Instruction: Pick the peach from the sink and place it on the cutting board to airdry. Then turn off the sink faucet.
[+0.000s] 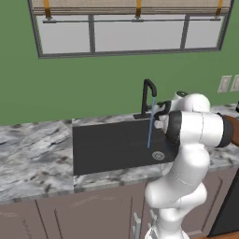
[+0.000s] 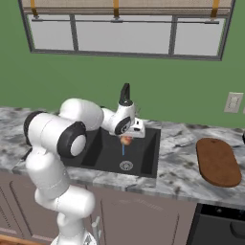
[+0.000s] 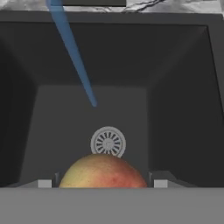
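**Peach held above the sink, water running**

You have the peach (image 3: pixel 103 171) between the two fingertips (image 3: pixel 43 183) in the hand view; the jaws are closed on it, one tip at each side of the fruit. From the right base view you see the peach (image 2: pixel 126 140) hanging under the gripper (image 2: pixel 127 139), up in the air over the sink (image 2: pixel 143 162) and not touching the basin floor.

The sink (image 1: pixel 93 149) is a black basin set into the marble counter (image 1: pixel 32 154). Inside it you can see the round grey drain (image 3: pixel 108 142) on the floor, straight below the peach in the hand view. A thin blue stream of water (image 3: pixel 72 57) slants down into the basin and ends short of the drain. In the left base view the water (image 1: pixel 150 126) falls from the hooked spout of the faucet (image 1: pixel 148 95), which stands at the back rim of the sink.

The cutting board (image 2: pixel 218 161) lies flat on the counter well to the right of the sink, nothing on it that you can see. A window (image 2: pixel 119 33) runs along the green wall above
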Tool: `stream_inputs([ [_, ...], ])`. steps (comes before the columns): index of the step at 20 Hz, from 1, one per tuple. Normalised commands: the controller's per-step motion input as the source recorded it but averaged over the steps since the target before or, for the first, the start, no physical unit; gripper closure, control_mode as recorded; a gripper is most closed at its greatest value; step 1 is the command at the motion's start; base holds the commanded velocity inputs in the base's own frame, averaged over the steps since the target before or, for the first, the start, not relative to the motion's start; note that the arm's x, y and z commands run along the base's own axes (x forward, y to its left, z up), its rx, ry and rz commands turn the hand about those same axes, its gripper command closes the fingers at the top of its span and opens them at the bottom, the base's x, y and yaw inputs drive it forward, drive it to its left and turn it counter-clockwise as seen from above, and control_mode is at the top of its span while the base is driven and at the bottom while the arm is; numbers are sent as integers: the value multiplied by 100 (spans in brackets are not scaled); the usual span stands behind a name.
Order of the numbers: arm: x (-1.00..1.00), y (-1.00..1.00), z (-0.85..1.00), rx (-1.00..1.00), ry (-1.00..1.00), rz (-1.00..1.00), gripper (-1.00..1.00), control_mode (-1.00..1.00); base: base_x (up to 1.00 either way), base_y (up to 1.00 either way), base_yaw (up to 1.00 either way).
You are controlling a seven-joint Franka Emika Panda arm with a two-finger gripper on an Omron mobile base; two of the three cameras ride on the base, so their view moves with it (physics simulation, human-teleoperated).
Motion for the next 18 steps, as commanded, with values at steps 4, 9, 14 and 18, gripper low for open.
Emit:
stream_inputs([
  [4,-40,-14,53,0,0,0,100,-100,0,0,0],
  [9,-52,-17,63,0,0,-1,100,-100,0,0,0],
  [14,-49,-2,63,0,0,-1,100,-100,0,0,0],
  [18,-56,0,59,-1,0,-2,100,-100,0,0,0],
])
